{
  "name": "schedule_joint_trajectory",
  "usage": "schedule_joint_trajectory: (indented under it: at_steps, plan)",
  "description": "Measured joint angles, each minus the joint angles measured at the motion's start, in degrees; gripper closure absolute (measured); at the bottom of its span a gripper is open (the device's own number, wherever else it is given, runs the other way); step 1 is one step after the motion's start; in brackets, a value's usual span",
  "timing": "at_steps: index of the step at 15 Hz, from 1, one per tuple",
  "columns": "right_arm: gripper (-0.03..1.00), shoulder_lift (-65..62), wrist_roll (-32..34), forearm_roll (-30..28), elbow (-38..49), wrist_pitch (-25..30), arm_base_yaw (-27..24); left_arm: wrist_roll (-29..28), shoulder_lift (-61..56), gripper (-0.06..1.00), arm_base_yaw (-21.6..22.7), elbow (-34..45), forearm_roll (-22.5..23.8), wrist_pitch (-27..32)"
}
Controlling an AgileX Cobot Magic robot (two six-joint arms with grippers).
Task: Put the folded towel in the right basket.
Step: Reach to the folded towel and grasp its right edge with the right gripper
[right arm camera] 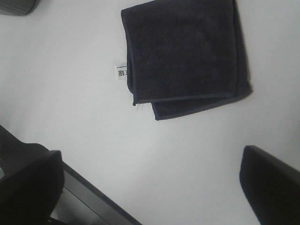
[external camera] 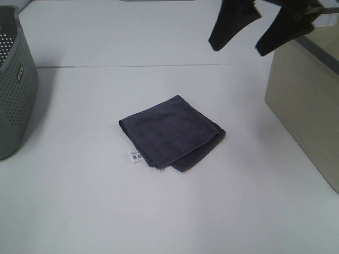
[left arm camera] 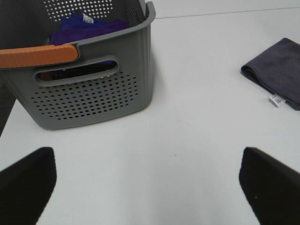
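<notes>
The folded dark grey towel [external camera: 172, 132] lies flat on the white table [external camera: 159, 211] near its middle, with a small white tag at its near-left corner. It also shows in the right wrist view [right arm camera: 185, 54] and at the edge of the left wrist view [left arm camera: 277, 75]. My right gripper [external camera: 253, 30] is open and empty, high above the table, beyond and to the right of the towel. The beige right basket [external camera: 307, 106] stands at the right edge. My left gripper [left arm camera: 150, 187] is open and empty over bare table near the grey basket.
A grey perforated basket [external camera: 15, 90] stands at the left edge; in the left wrist view [left arm camera: 89, 89] it has an orange handle and holds purple cloth [left arm camera: 84, 28]. A seam in the table surface runs across behind the towel.
</notes>
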Motion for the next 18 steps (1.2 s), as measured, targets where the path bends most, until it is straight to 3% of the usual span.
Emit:
schedule_joint_trajectory:
  at_steps: [4,9,12,18]
  plan:
    - [-0.01,11.92,-0.52,1.66,-8.54,-0.57,0.86,0.00,0.00,-0.05,0.00,0.00,0.00,0.00]
    - [-0.01,20.23,-4.98,5.16,-10.31,-1.20,0.86,0.00,0.00,-0.05,0.00,0.00,0.00,0.00]
    - [-0.01,29.05,-7.10,5.27,-18.39,-1.43,0.86,0.00,0.00,-0.05,0.00,0.00,0.00,0.00]
    - [-0.01,42.57,-7.96,-2.46,-33.17,0.06,0.86,0.00,0.00,-0.05,0.00,0.00,-0.11,0.00]
